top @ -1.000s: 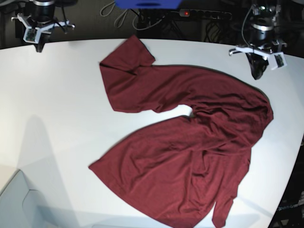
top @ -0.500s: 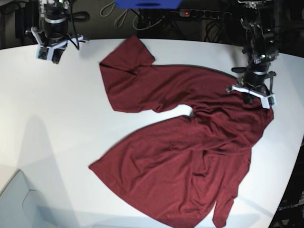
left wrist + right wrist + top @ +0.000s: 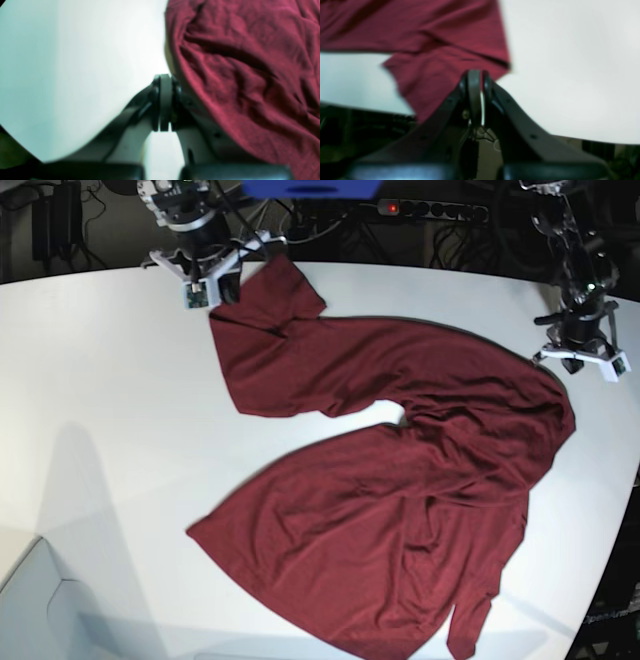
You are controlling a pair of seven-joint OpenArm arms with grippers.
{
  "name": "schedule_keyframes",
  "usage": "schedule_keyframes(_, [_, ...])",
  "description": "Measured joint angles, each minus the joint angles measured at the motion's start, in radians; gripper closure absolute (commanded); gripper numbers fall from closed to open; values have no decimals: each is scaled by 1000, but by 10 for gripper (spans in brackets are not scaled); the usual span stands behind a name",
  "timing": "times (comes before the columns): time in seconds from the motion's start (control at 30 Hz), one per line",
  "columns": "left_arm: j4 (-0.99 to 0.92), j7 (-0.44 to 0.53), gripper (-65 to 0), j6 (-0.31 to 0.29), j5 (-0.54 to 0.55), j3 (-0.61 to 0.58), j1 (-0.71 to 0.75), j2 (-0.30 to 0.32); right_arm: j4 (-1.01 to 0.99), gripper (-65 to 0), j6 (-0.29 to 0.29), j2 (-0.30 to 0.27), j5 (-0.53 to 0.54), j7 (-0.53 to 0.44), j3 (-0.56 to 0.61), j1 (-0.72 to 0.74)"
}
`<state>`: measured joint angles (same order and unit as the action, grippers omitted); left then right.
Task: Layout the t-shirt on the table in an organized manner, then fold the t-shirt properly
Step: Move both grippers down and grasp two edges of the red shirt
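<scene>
Base view shows the t-shirt [image 3: 400, 510] bunched across the white worktop [image 3: 100, 430], with the left end effector [image 3: 578, 358] closed and empty at its right fold and the right end effector [image 3: 212, 288] nearly closed, empty, beside the far sleeve, so each should pinch an edge before spreading outward.

Both arms are black and grey with looping cables; each tool [image 3: 207, 283] carries white brackets, and its dark fingers [image 3: 475, 95] show small screw holes.

Beyond my far edge: black power strip [image 3: 432, 210], red switch lit; blue object [image 3: 312, 188]; loose cables [image 3: 262, 218].
</scene>
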<state>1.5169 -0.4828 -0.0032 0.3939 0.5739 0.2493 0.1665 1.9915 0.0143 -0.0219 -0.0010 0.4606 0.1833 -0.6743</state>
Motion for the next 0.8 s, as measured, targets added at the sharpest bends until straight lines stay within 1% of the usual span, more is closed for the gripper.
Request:
schedule_keyframes(0.07, [17, 0, -2, 0, 0, 0, 1, -5, 0, -114, 0, 0, 0, 10, 20, 5])
schedule_keyframes(0.1, [34, 2, -2, 1, -1, 4, 2, -19, 0, -131, 0, 0, 0, 10, 23, 7])
schedule_keyframes(0.17, [53, 0, -2, 0, 2, 2, -1, -35, -1, -157, 0, 0, 0, 10, 23, 9])
schedule_keyframes(0.23, [56, -8, -2, -1, 4, -4, -5, -37, -2, -178, 0, 0, -3, 11, 21, 8])
schedule_keyframes(0.37, [46, -7, -2, 3, -6, -11, -61, -53, -6, -202, 0, 0, -3, 11, 21, 8])
schedule_keyframes(0.47, [-1, 0, -2, -4, 3, -22, -107, -60, -23, -213, 0, 0, -3, 10, 27, 6])
schedule_keyframes(0.63, [-118, -6, -2, 6, -11, -42, -136, -53, -63, -254, 0, 1, -3, 12, 63, 3])
schedule_keyframes(0.67, [-145, 10, -2, 2, -10, -49, -145, -50, -66, -269, 0, 2, -3, 13, 68, 1])
schedule_keyframes(0.8, [-211, 19, -2, -4, -3, -60, -187, -14, -68, -337, 0, 3, -3, 11, 78, 0])
